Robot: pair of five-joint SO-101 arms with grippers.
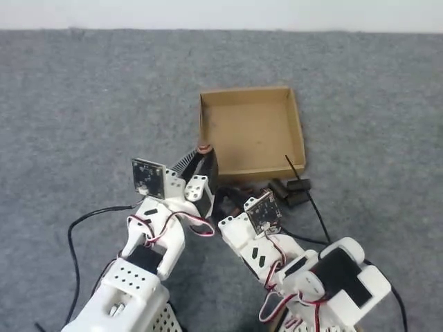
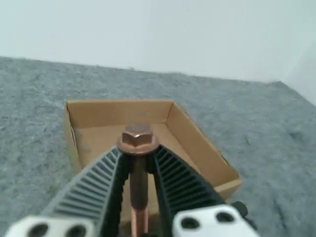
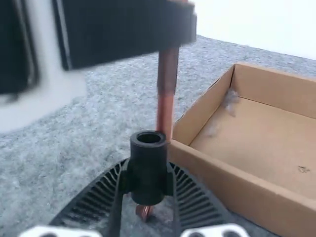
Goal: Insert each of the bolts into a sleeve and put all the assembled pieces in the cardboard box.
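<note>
Left hand [image 2: 138, 154] is pinched on a copper-coloured metal bolt with a flanged hex head [image 2: 137, 139]. Its ribbed black fingers [image 2: 111, 173] grip the shank just under the flange, head up and shank hanging straight down. That looks a sound place to hold it, since most of the shank stays free to enter a bore. The bolt is likely small, light and quite stiff. Its smooth round shank could pivot between the ribs if the tip catches on an edge.

Right hand [image 3: 147, 170] is pressed around a short black cylindrical sleeve [image 3: 148, 160] at mid-height. The sleeve stands upright with its open bore facing up. It looks rigid and light, probably plastic, and being round it could twist in the grip under a sideways push.

In the right wrist view the shank drops just beside the far side of the sleeve's rim, at about 1 o'clock of the bore, not inside it. A copper glint shows under the sleeve, and I cannot tell what it is.

From above, the right hand sits close at about 5 o'clock of the left hand. The shallow open cardboard box [image 1: 299, 131] lies near at 1 o'clock. More black sleeves [image 1: 291, 188] lie on the grey felt surface [image 1: 83, 104] at about 3 o'clock, just off the box's near corner.
</note>
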